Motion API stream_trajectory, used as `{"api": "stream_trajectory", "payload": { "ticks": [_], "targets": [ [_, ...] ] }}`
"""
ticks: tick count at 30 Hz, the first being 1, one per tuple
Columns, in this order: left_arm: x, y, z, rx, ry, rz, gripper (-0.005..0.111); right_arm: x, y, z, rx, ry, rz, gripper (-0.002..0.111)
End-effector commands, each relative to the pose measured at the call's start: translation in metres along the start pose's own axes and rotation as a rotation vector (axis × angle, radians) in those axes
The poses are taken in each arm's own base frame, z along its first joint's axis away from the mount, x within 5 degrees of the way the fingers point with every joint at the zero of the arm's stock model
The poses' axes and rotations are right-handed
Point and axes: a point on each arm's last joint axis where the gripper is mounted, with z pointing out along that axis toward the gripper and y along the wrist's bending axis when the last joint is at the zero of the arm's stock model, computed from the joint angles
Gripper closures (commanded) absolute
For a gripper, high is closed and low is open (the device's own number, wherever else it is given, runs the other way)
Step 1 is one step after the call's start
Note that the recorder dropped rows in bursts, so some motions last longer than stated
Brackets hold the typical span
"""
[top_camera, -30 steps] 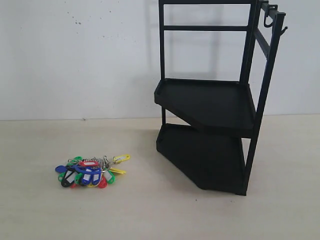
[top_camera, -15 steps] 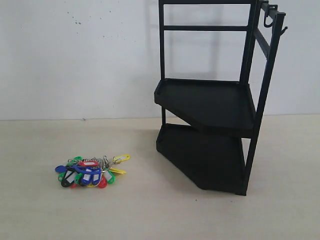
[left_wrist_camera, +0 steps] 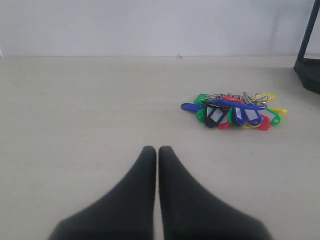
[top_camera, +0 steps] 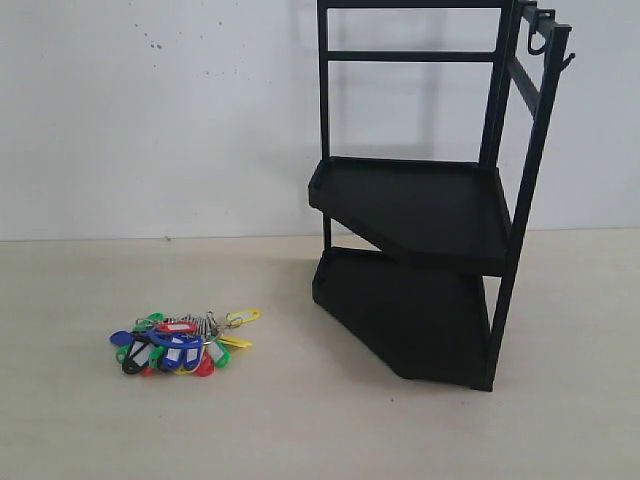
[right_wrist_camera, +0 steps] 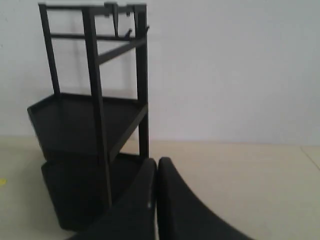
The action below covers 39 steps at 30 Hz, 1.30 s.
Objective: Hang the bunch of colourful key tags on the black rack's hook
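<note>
The colourful key tag bunch lies flat on the beige table, left of the black rack. Small hooks stick out at the rack's top right corner and carry nothing. Neither gripper shows in the exterior view. In the left wrist view my left gripper is shut and empty, well short of the key tag bunch. In the right wrist view my right gripper is shut and empty, with the black rack and its hooks beyond it.
A white wall stands right behind the table. The table is a bare beige surface around the bunch and the rack. A corner of the rack's foot shows in the left wrist view.
</note>
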Motion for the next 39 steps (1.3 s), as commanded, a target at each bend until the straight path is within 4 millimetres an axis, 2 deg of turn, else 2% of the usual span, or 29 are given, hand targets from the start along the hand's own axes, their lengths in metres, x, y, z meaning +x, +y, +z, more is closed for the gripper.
{"api": "stream_trajectory", "payload": {
  "ticks": [1,11,17,20,26,29,33,39],
  "targets": [
    [-0.002,0.000,0.000,-0.001,-0.019,-0.018,0.102,-0.003,-0.001,0.012,0.005,0.040,-0.001,0.109],
    [-0.002,0.000,0.000,-0.001,-0.019,-0.018,0.102,-0.011,-0.002,0.013,0.017,-0.053,0.008,0.109],
    [-0.002,0.000,0.000,-0.001,-0.019,-0.018,0.102,-0.010,-0.002,0.015,0.017,-0.038,0.008,0.109],
    [-0.002,0.000,0.000,-0.001,-0.019,-0.018,0.102,-0.006,-0.002,0.023,0.016,0.013,-0.014,0.109],
    [-0.002,0.000,0.000,-0.001,-0.019,-0.018,0.102,0.012,-0.002,0.052,-0.004,0.233,-0.078,0.109],
    [-0.002,0.000,0.000,-0.001,-0.019,-0.018,0.102,0.011,0.000,0.066,-0.038,0.322,-0.081,0.109],
    [-0.002,0.000,0.000,-0.001,-0.019,-0.018,0.102,0.001,0.017,0.083,-0.185,0.379,-0.161,0.109],
    [-0.002,0.000,0.000,-0.001,-0.019,-0.018,0.102,-0.004,0.069,0.102,-0.479,0.363,-0.336,0.109]
  ]
}}
